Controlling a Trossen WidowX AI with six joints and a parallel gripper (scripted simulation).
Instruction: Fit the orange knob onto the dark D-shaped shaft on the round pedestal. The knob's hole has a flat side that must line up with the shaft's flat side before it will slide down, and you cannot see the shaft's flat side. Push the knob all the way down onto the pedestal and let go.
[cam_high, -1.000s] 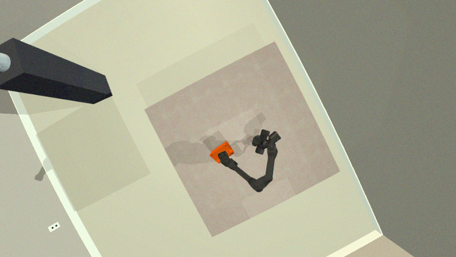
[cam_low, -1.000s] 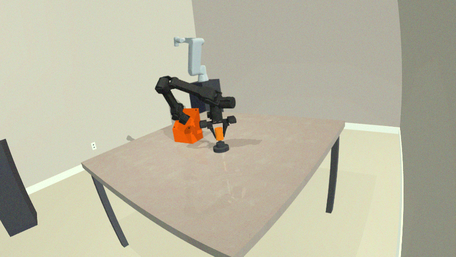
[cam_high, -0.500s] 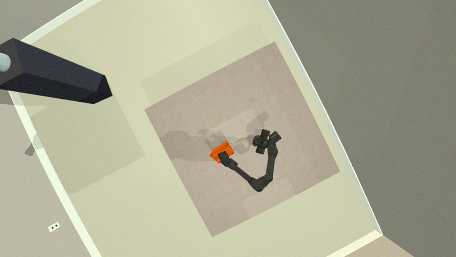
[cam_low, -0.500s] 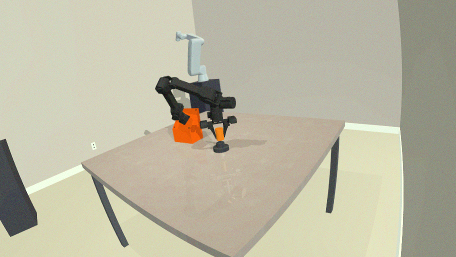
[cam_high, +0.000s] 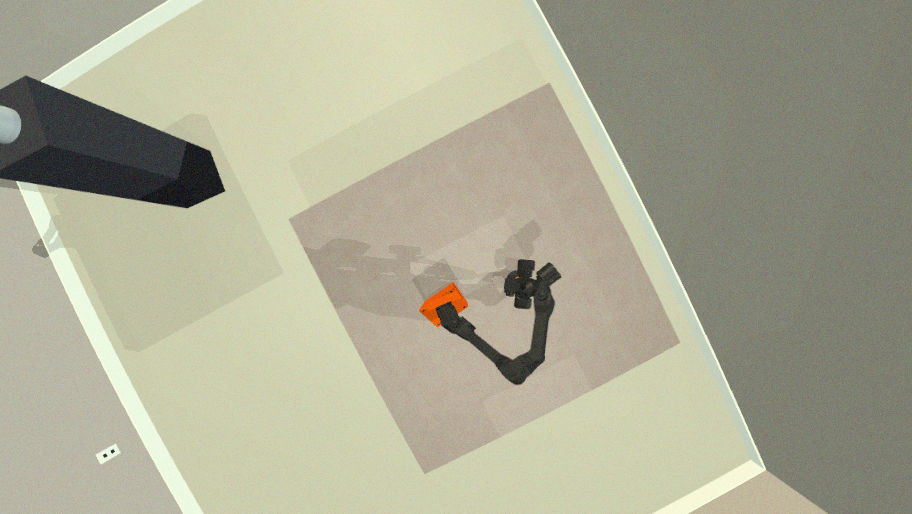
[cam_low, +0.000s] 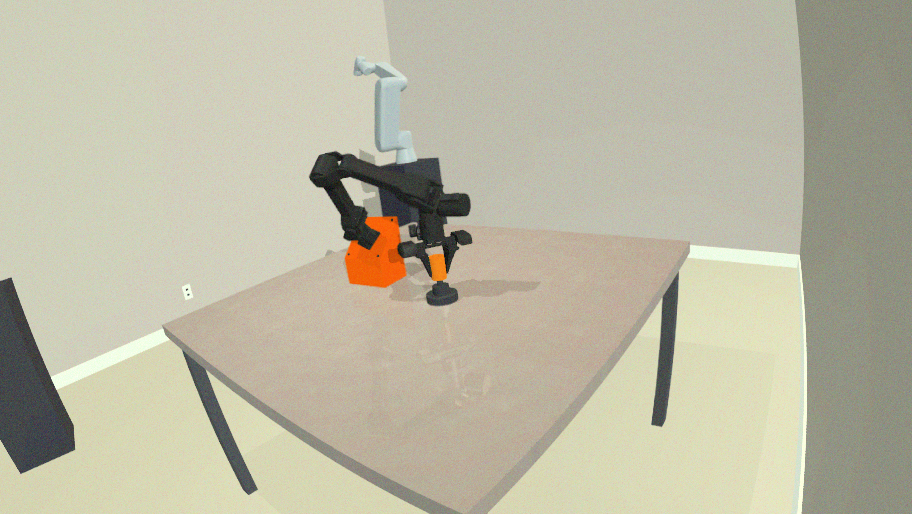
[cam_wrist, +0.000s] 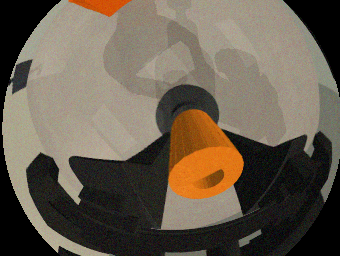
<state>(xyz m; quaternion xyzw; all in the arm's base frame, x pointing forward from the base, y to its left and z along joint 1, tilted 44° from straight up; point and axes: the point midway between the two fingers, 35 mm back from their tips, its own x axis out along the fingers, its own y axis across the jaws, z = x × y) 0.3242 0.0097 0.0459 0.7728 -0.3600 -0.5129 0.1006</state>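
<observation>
My gripper (cam_low: 438, 270) (cam_wrist: 194, 135) is shut on the orange knob (cam_low: 437, 266) (cam_wrist: 186, 173), with one finger on each side of it. The knob stands nearly upright, directly over the round dark pedestal (cam_low: 441, 297) (cam_wrist: 164, 113). In the exterior view a short dark piece of the shaft shows between the knob's lower end and the pedestal, so the knob is not down against the pedestal. Whether the shaft's tip is inside the hole cannot be told. The knob's underside and the shaft's flat side are hidden. In the top view the arm covers nearly all of the knob.
The arm's orange base block (cam_high: 457, 298) (cam_low: 375, 269) stands on the table (cam_high: 574, 191) (cam_low: 357, 357), beside the pedestal, and its corner shows at the top of the wrist view. A pale second arm (cam_low: 387, 114) stands on a dark stand beyond the table.
</observation>
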